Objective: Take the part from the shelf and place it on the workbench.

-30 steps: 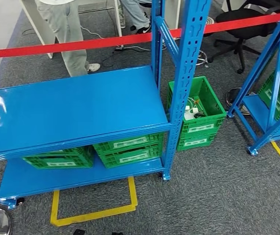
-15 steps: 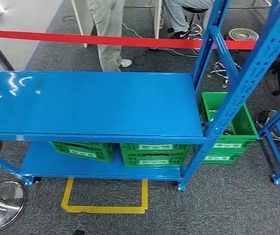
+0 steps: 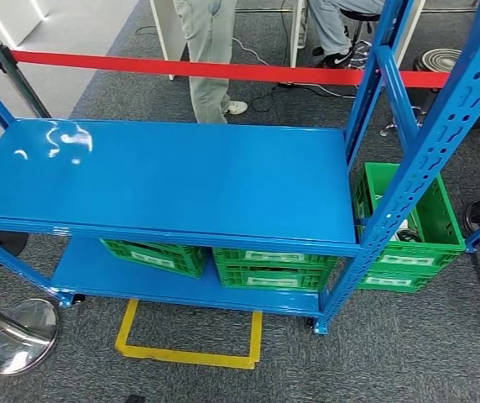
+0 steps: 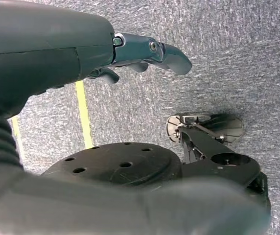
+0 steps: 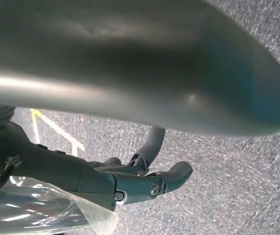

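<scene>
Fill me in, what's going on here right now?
The robot faces a blue rack with green crates on its lower deck. Both arms hang over the carpet. The left hand holds nothing. Clear plastic lies against the right hand, but a grip cannot be confirmed. A person stands behind the red tape.

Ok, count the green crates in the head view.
3 groups show: one crate and a stacked pair on the lower shelf, and a stack on the floor beside the rack; 5 crates, more may be hidden.
</scene>
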Controlling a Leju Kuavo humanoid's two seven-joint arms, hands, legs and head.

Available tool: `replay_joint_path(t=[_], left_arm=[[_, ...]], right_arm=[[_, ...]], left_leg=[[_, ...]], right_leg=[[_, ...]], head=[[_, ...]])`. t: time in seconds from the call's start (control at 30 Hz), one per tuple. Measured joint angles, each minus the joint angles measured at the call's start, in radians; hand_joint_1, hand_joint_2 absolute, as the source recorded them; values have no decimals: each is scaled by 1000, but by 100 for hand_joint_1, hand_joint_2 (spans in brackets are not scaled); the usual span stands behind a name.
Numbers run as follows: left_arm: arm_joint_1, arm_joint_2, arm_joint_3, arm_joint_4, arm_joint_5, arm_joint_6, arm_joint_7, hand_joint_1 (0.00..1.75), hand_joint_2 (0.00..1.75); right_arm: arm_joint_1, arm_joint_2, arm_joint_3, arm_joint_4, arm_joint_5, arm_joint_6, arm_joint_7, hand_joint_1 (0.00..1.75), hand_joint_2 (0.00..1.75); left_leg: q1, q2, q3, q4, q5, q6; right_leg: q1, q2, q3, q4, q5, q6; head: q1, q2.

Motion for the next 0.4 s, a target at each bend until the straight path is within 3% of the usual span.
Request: replay_joint_path(t=[0.07, 0.2, 0.27, 0.33, 0.37, 0.4], left_arm=[[0, 0, 0, 0, 2, 0, 1, 0, 175], [0, -1, 0, 0, 0, 1, 4, 0, 175], [0, -1, 0, 0, -4, 6, 4, 0, 175], [0, -1, 0, 0, -3, 8, -2, 0, 175], [0, -1, 0, 0, -2, 9, -8, 0, 131], [0, -1, 0, 0, -1, 10, -11, 0, 116]], right_arm=[[-1, 0, -5, 0, -6, 2, 0, 0, 175], [-2, 0, -19, 0, -27, 17, -8, 0, 175], [-2, 0, -27, 0, -38, 22, -18, 0, 175], [-2, 0, -35, 0, -52, 23, -32, 0, 87], [-2, 0, -40, 0, -57, 25, -39, 0, 44], [-2, 0, -43, 0, -60, 25, -42, 0, 0]], left_leg=[[0, 0, 1, -1, 0, -4], [4, 0, 1, -3, -3, -31], [5, 0, 1, -3, -4, -35], [5, 0, 1, -3, -4, -37], [5, 0, 1, -3, -5, -37], [5, 0, 1, -3, -5, -37]], right_leg=[[1, 0, 0, 0, -1, -2], [4, 0, 1, 1, -3, -5], [4, 0, 2, 1, -3, -5], [4, 0, 3, 0, -3, -5], [3, 0, 4, 0, -3, -5], [3, 0, 4, 0, -3, -5]], head=[[0, 0], [1, 0], [1, 0], [1, 0], [1, 0], [1, 0]])
